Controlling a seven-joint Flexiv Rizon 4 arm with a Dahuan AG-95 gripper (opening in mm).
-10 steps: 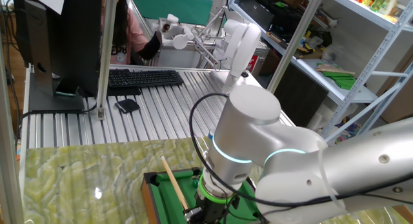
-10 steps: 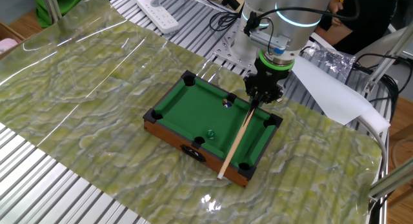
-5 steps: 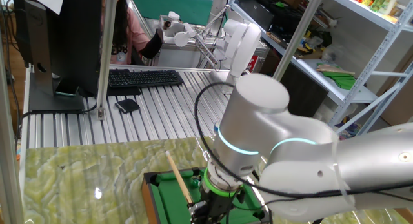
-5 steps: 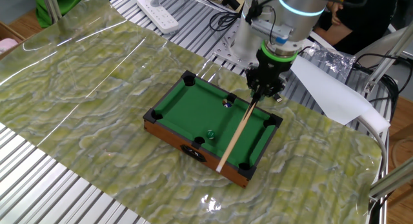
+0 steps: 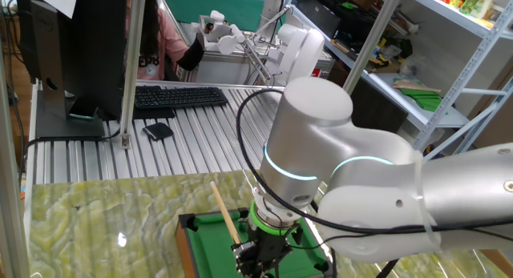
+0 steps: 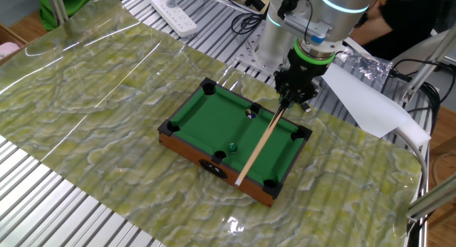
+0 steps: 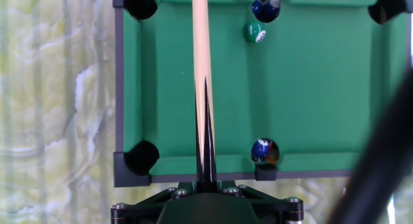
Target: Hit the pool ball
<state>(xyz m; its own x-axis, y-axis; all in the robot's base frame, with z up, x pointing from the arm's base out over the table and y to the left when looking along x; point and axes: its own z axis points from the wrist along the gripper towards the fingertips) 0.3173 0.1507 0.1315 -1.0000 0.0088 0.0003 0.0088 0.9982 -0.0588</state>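
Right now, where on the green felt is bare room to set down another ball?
Widest bare felt lies right of the cue stick, between the green ball and the dark ball. Left of the cue, only a narrow strip along the rail. Crowded: around the blue ball.

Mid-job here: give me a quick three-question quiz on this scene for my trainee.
1. True or false: the gripper holds the cue.
2. How many balls show in the hand view?
3. In the hand view, the pool ball nearest the gripper lies on which side of the cue: A left, B right?
Key: 1 true; 2 four; 3 B.
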